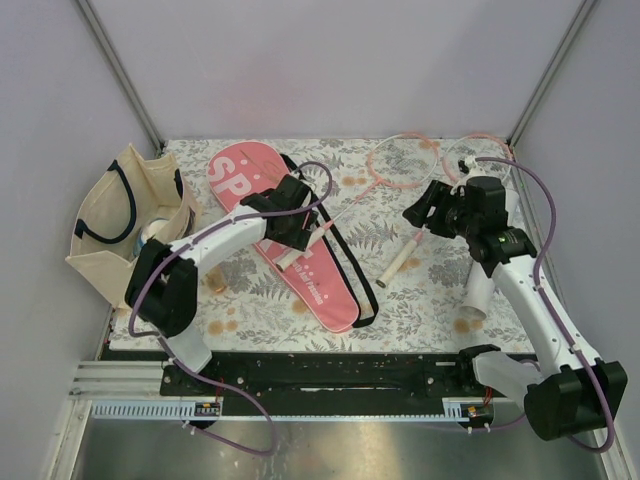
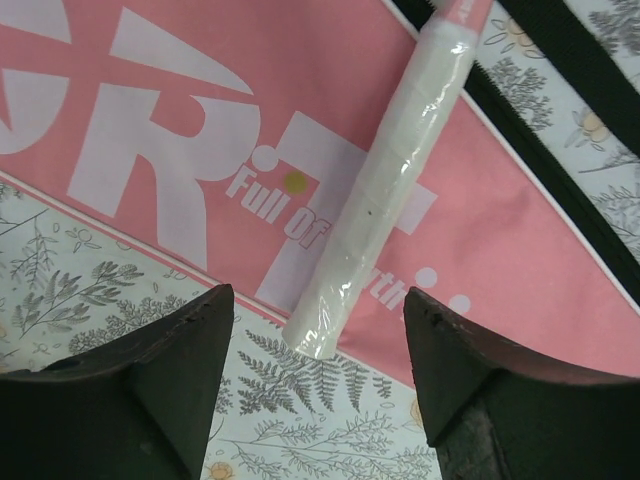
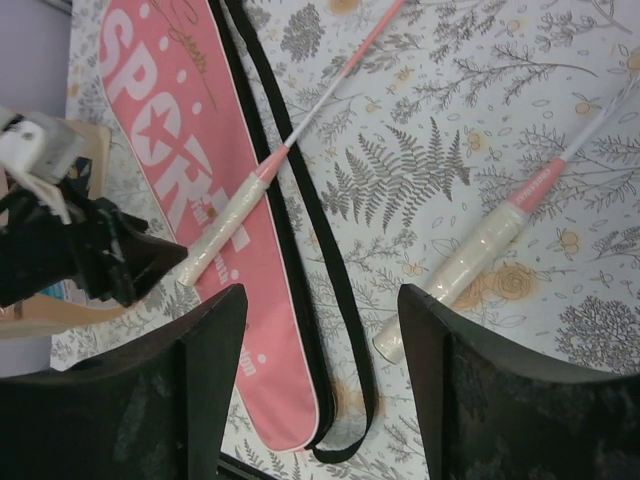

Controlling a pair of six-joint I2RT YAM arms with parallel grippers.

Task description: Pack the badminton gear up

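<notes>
The pink "SPORT" cover (image 1: 262,192) lies flat at centre left, its black strap (image 1: 352,262) looped along its right side. One racket's white handle (image 2: 385,190) lies across the cover, and its pink head (image 1: 405,160) is at the back. My left gripper (image 2: 320,320) is open, low over that handle's butt end, with the jaws on either side of it and not touching. The second racket's handle (image 3: 460,265) lies on the cloth to the right. My right gripper (image 3: 322,310) is open and empty, above that handle. The white tube (image 1: 478,297) lies partly under my right arm.
A beige tote bag (image 1: 110,225) with navy handles stands at the left edge. A small orange bottle (image 1: 214,283) lies beside my left arm. The floral cloth (image 1: 430,300) covers the table, with grey walls on three sides.
</notes>
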